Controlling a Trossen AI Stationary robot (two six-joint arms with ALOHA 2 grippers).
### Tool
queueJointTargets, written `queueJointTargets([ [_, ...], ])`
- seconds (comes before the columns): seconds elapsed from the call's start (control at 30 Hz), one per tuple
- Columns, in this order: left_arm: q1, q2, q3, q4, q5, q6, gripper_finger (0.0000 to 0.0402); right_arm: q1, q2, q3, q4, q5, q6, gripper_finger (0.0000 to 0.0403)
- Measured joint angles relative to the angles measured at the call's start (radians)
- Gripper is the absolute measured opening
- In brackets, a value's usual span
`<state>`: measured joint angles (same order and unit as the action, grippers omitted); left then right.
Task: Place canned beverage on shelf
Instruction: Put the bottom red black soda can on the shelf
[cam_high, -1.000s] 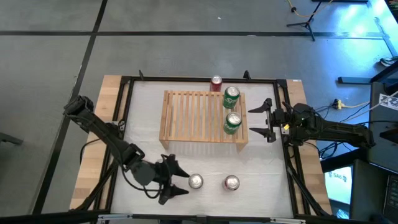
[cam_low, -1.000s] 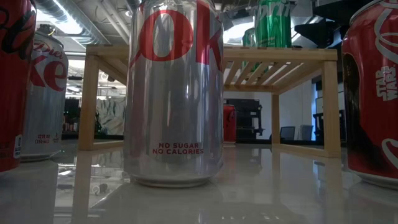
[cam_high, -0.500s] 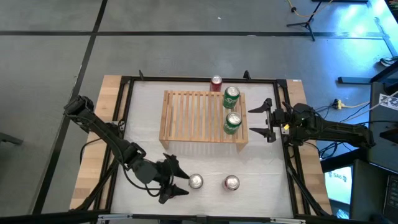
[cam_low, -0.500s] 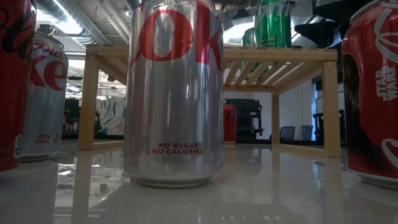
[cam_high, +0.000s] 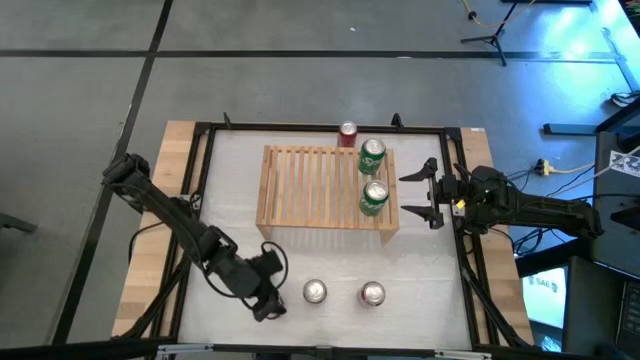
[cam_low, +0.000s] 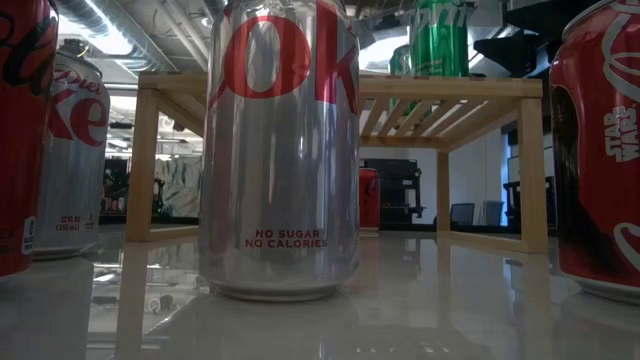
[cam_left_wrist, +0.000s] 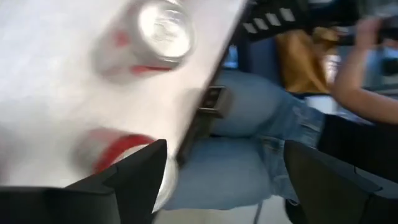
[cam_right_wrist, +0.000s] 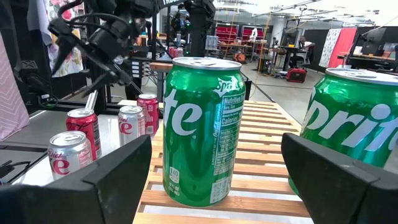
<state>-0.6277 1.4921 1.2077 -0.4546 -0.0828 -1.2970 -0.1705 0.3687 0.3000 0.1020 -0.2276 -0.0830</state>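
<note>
Wooden and pale, the shelf (cam_high: 327, 188) stands in the middle of the white desk (cam_high: 430, 270), and it already carries two green cans: one green can (cam_high: 373, 155) at its far right corner and a second green can (cam_high: 374, 196) just nearer on the same right end. The rest of the slatted top is bare, so I judge that the task is only partly done.

Cans that are not yet on the shelf stand on the desk. A red can (cam_high: 348, 133) stands just behind the far edge of the shelf. On the near side, well apart from the shelf, there are a silver can (cam_high: 315, 291) and, to its right, a red-and-silver can (cam_high: 372, 293). The low view shows more cans close to its lens, but I cannot match them all with the high view.

The left tool (cam_high: 270, 283) is well above the near part of the desk, just left of the silver can. Its fingers (cam_left_wrist: 134, 177) stand apart and hold nothing; its wrist view is blurred. The right tool (cam_high: 424, 192) waits beside the right end of the shelf, pointing at the green cans, its fingers (cam_right_wrist: 109, 174) also spread and empty.

What remains, in my judgement, is to grasp the silver can, lift it to a free place on the slats, and then do the same for the others.
</note>
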Motion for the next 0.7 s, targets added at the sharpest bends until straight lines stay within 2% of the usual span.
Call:
queueJointTargets([
  [0.13,0.022,0.000,0.109,-0.194,-0.048,0.027,0.0314,0.000,0.000,0.000,0.000,0.000,0.000,0.0353],
  [0.23,0.024,-0.001,0.152,-0.280,-0.107,0.049,0.0314,0.000,0.000,0.000,0.000,0.000,0.000,0.0353],
  [0.33,0.004,0.014,0.153,-0.305,-0.119,0.051,0.0314,0.000,0.000,0.000,-0.001,0.000,0.000,0.0353],
  [0.5,-0.044,0.082,0.152,-0.325,-0.054,0.051,0.0314,0.000,0.000,0.000,-0.002,0.000,0.000,0.0353],
  [0.7,-0.084,0.127,0.152,-0.325,-0.055,0.051,0.0314,0.000,0.000,0.000,-0.003,0.000,0.000,0.0353],
])
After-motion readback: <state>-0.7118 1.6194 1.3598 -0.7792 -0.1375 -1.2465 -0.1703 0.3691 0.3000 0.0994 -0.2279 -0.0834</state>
